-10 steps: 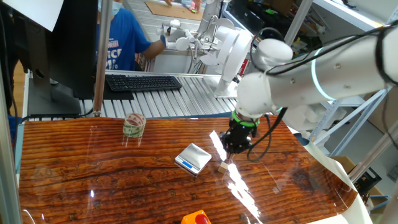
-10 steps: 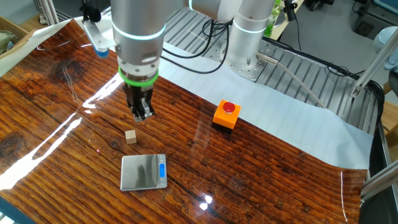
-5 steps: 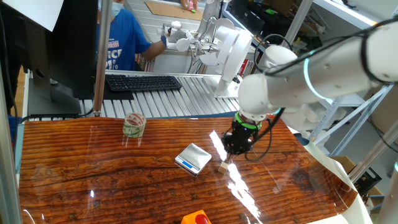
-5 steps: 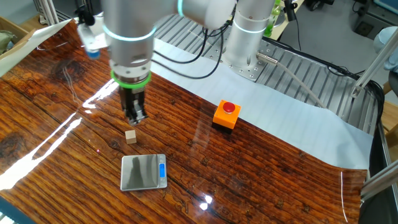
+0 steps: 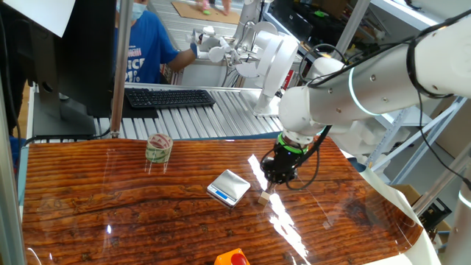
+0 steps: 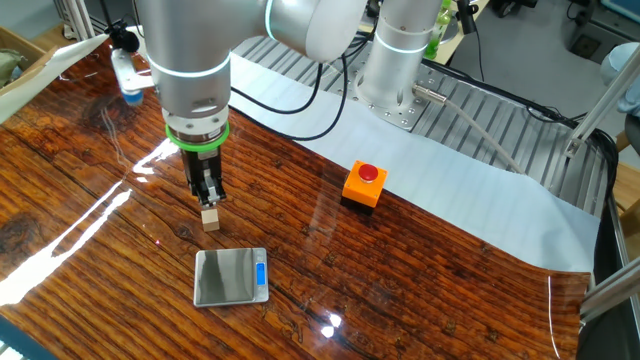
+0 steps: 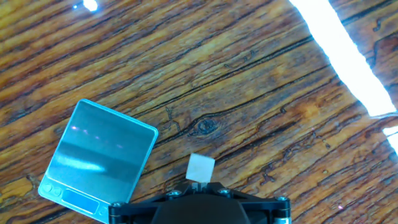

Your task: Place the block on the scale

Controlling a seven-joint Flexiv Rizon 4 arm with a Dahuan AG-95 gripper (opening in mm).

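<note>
The block (image 5: 263, 197) is a tiny tan wooden cube lying on the wooden table just right of the scale (image 5: 229, 187), a small silver square with a blue display strip. In the other fixed view the block (image 6: 211, 220) lies a little behind the scale (image 6: 232, 277). My gripper (image 6: 208, 199) hangs just above the block with its fingers close together, holding nothing. In the hand view the block (image 7: 200, 168) sits right in front of my fingertips (image 7: 199, 184), and the scale (image 7: 99, 155) lies to its left.
A tape roll (image 5: 158, 148) stands at the table's left back. An orange box with a red button (image 6: 363, 184) sits in front of the block. A black keyboard (image 5: 169, 97) and a person in blue are behind the table.
My gripper has moved a little sideways and lower, closer to the block. The block and the scale have not moved.
</note>
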